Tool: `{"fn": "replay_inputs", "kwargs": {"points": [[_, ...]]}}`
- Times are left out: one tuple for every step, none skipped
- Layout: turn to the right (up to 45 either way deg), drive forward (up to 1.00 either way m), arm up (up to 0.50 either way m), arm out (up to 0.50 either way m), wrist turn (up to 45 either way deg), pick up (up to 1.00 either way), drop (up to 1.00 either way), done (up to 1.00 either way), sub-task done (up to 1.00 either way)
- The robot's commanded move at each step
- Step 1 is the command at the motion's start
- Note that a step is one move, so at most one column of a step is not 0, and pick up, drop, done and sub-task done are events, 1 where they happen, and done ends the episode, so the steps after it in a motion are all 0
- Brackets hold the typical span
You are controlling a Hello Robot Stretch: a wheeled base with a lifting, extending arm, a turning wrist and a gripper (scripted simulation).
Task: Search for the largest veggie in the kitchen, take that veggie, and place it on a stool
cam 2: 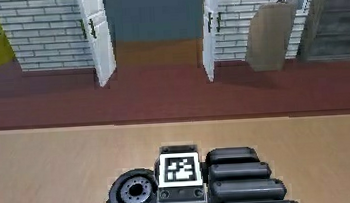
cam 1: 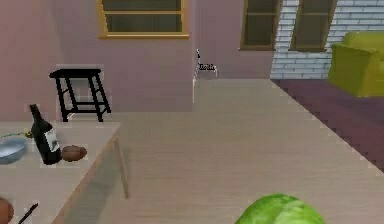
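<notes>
A round, leafy green veggie [cam 1: 283, 210], like a lettuce, pokes up at the forward view's bottom edge, right of the middle. A black stool [cam 1: 82, 90] stands on the wood floor by the pink wall at the forward view's left. In the arm side view the arm's dark segments [cam 2: 242, 181] lie low at the bottom edge, with a white marked square [cam 2: 179, 169] beside them. Left of that square sits the gripper's dark round body [cam 2: 133, 192]. Its far end is not made out, but it holds the green veggie seen in the forward view.
A pale table [cam 1: 95, 135] at the forward view's lower left carries a dark bottle [cam 1: 43, 135], a bowl [cam 1: 10, 150] and a small brown lump [cam 1: 75, 154]. A yellow-green armchair [cam 1: 362, 62] stands far right. The arm side view has white double doors [cam 2: 97, 35] and a brick wall.
</notes>
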Motion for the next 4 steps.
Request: {"fn": "replay_inputs", "kwargs": {"points": [[0.0, 1.0, 0.0, 0.0, 0.0, 0.0, 0.0, 0.0, 0.0], [0.0, 0.65, 0.0, 0.0, 0.0, 0.0, 0.0, 0.0, 0.0], [-45.0, 0.0, 0.0, 0.0, 0.0, 0.0, 0.0, 0.0, 0.0], [-21.0, 0.0, 0.0, 0.0, 0.0, 0.0, 0.0, 0.0, 0.0]]}}
